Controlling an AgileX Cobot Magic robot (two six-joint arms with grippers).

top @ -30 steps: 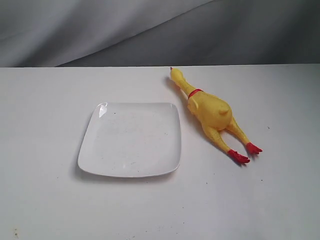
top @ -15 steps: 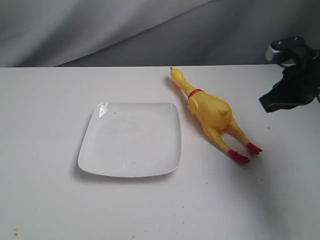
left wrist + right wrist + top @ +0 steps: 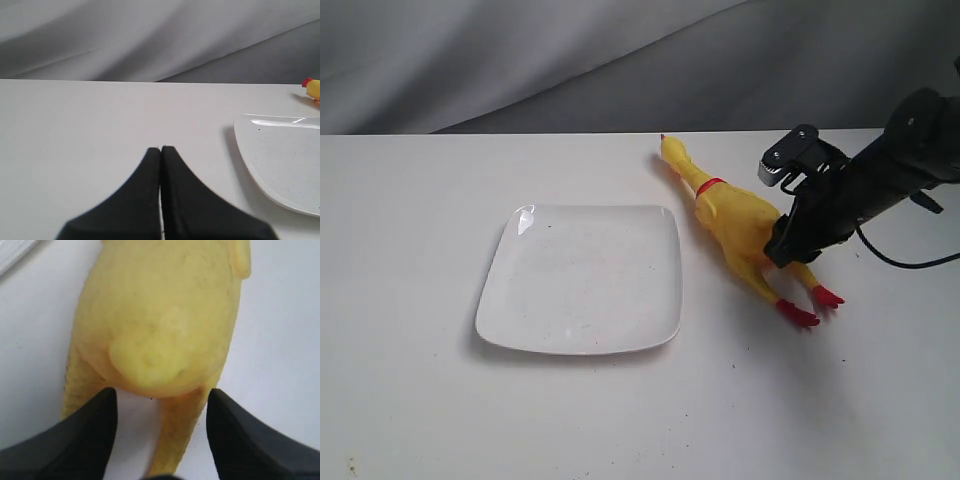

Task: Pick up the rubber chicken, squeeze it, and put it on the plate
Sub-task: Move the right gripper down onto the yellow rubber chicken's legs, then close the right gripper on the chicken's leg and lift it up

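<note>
right wrist view: right gripper (image 3: pixel 161 392) half open at the chicken's (image 3: pixel 160 315) rump; left gripper (image 3: pixel 161 149) pinched closed near the plate (image 3: pixel 280 165).

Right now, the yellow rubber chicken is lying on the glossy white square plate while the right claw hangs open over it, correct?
Not quite. The exterior view shows the yellow rubber chicken on the white table beside the plate, not on it. The right claw does hang open over it.

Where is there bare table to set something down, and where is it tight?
Bare table lies left of the plate and in front of it; the plate itself holds nothing. Tight: right of the plate, where the right tool straddles the chicken.
</note>
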